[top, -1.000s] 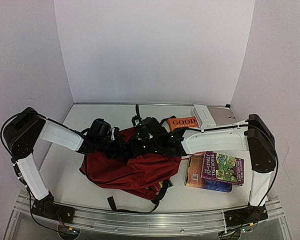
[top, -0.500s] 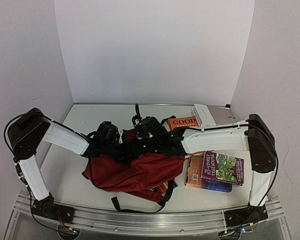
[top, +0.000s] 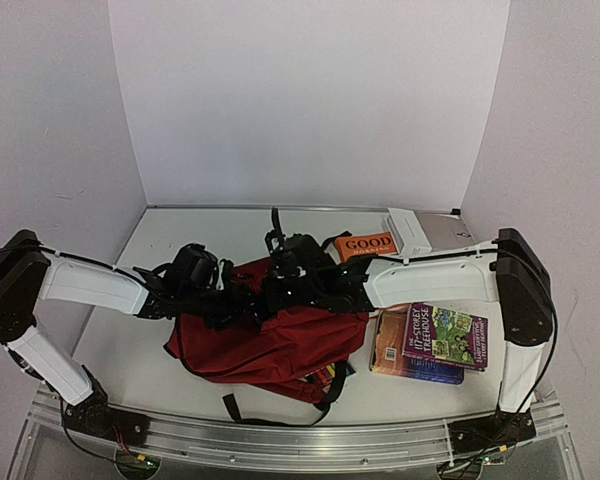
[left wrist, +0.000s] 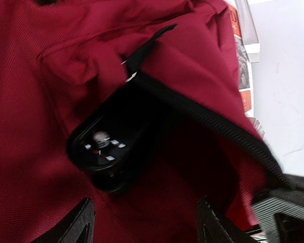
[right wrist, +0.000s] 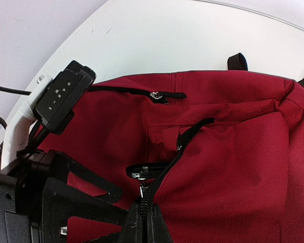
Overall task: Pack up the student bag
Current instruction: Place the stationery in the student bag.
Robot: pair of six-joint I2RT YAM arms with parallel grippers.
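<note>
Drawn back, left tool (left wrist: 147, 228) now wide; right tool (right wrist: 144, 212) pinches student bag (top: 270, 345) opening.

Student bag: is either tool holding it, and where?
Right tool pinches the student bag by its zipper edge; left tool is open, holding nothing.

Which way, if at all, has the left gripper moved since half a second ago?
Yes: the left gripper has drawn back leftward, away from the orange book.
</note>
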